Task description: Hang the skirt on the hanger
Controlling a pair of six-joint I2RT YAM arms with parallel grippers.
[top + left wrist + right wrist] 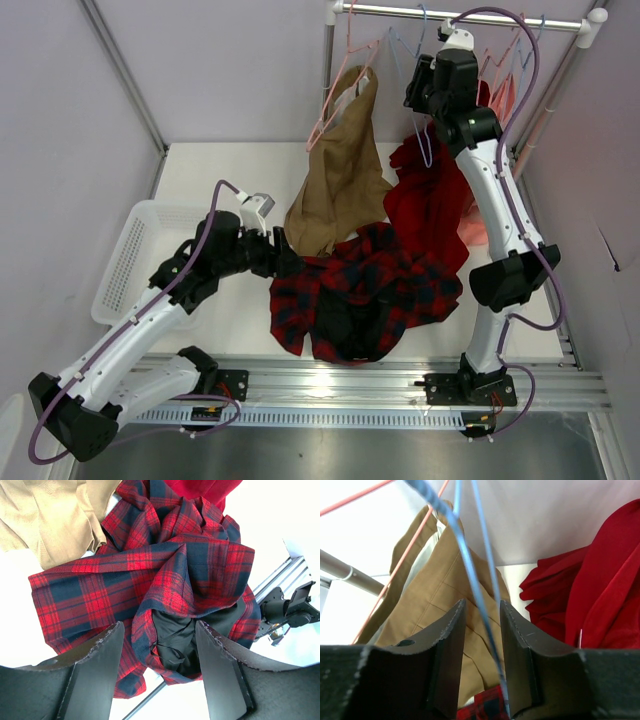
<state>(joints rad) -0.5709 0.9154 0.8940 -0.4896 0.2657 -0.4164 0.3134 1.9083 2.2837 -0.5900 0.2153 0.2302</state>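
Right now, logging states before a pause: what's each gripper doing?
Left gripper: open over the skirt.
Right gripper: open, straddling the hanger wire.

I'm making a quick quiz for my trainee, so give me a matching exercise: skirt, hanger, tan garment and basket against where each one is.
1 skirt
2 hanger
3 tan garment
4 basket

A hanging on a pink hanger
B crumpled on the table
C at the table's left edge
D between the right gripper's fingers

Pairs: 1-B, 2-D, 3-A, 4-C
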